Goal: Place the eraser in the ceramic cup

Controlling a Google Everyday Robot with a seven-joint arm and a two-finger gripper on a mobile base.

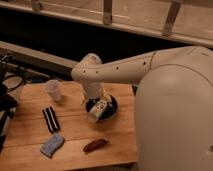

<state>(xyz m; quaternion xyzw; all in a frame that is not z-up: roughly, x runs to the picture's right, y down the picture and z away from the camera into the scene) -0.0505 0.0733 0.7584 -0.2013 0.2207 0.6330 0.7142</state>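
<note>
A black eraser with white stripes (50,119) lies flat on the left part of the wooden table (75,131). A white cup (54,90) stands upright behind it, near the table's far left edge. My gripper (97,112) hangs from the white arm (115,70) at mid table, right of both and low over a dark round dish (111,106). It is well apart from the eraser and the cup. I see nothing held in it.
A blue cloth or sponge (52,145) lies near the front left edge. A brown oblong object (95,145) lies at the front centre. My white body (175,120) fills the right side. Cables (12,75) hang at the far left.
</note>
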